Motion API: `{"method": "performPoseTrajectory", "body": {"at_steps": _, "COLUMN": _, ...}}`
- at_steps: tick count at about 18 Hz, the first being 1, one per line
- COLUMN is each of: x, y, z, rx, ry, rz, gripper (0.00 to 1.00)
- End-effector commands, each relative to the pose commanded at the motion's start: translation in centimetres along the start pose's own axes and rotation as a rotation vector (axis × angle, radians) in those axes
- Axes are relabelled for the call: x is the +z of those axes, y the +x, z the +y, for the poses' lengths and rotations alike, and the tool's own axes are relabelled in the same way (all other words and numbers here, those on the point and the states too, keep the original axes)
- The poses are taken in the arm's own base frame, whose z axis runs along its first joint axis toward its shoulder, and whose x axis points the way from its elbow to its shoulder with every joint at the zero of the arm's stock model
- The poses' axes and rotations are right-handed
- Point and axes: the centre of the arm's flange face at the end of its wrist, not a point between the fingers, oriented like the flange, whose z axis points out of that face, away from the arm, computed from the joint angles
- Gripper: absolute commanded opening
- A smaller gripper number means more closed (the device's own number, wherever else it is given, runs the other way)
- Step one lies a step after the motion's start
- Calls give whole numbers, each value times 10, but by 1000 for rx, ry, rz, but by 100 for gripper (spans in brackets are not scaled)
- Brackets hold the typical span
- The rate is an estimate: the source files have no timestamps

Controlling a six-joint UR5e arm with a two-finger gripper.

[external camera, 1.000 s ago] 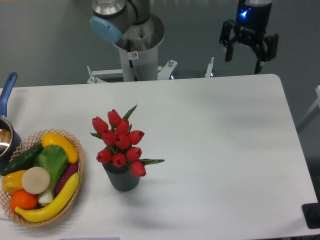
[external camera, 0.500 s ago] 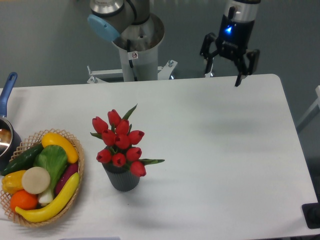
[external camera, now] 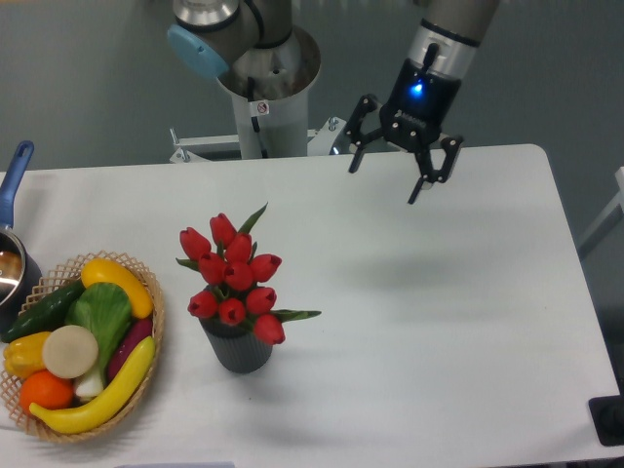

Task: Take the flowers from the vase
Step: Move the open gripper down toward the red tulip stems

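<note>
The claw [external camera: 385,180] has swung left over the white table [external camera: 439,292], spread wide, seemingly empty.

The flowers [external camera: 234,278] are bright red buds with green leaves; the vase [external camera: 237,346] beneath them is dark grey. The gripper [external camera: 385,182] is black, with a small blue light glowing on its body, below a silver-grey wrist. The arm base [external camera: 263,78] is silver-grey with a light blue cap. The table [external camera: 439,322] is plain white against a dull grey-green floor. The basket [external camera: 148,322] is tan wicker with an open weave, holding a yellow banana, two plump yellow pieces, a dark green cucumber, a pale green leafy vegetable, a cream disc, an orange fruit and a dark purple piece. The pot [external camera: 14,258] is dark, with a blue handle.
</note>
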Motion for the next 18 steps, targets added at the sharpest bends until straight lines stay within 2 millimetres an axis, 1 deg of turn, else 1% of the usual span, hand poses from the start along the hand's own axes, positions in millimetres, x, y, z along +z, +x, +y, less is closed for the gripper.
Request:
{"method": "performPoseTrajectory", "body": {"at_steps": 1, "x": 6, "y": 0, "z": -3, "rx": 16, "ry": 5, "rz": 5, "gripper": 100}}
{"method": "performPoseTrajectory", "body": {"at_steps": 3, "x": 28, "y": 7, "z": -13, "rx": 50, "ry": -2, "rz": 37, "gripper": 100}}
{"method": "performPoseTrajectory", "body": {"at_steps": 4, "x": 38, "y": 8, "z": -14, "rx": 52, "ry": -2, "rz": 57, "gripper": 100}}
{"method": "performPoseTrajectory", "body": {"at_steps": 5, "x": 46, "y": 8, "z": -19, "rx": 64, "ry": -3, "rz": 74, "gripper": 100}}
{"method": "performPoseTrajectory", "body": {"at_steps": 6, "x": 52, "y": 9, "z": -24, "rx": 75, "ry": -5, "rz": 84, "gripper": 100}}
{"method": "performPoseTrajectory", "body": {"at_steps": 8, "x": 57, "y": 8, "z": -26, "rx": 95, "ry": -3, "rz": 77, "gripper": 100}}
{"method": "performPoseTrajectory", "body": {"at_steps": 10, "x": 69, "y": 11, "z": -33, "rx": 127, "ry": 2, "rz": 82, "gripper": 100}}
{"method": "performPoseTrajectory", "body": {"at_steps": 13, "x": 84, "y": 11, "z": -33, "rx": 128, "ry": 20, "rz": 86, "gripper": 100}}
{"method": "performPoseTrajectory", "body": {"at_steps": 15, "x": 99, "y": 12, "z": -40, "rx": 137, "ry": 41, "rz": 91, "gripper": 100}}
{"method": "performPoseTrajectory", "body": {"at_steps": 18, "x": 121, "y": 13, "z": -43, "rx": 150, "ry": 53, "rz": 104, "gripper": 100}}
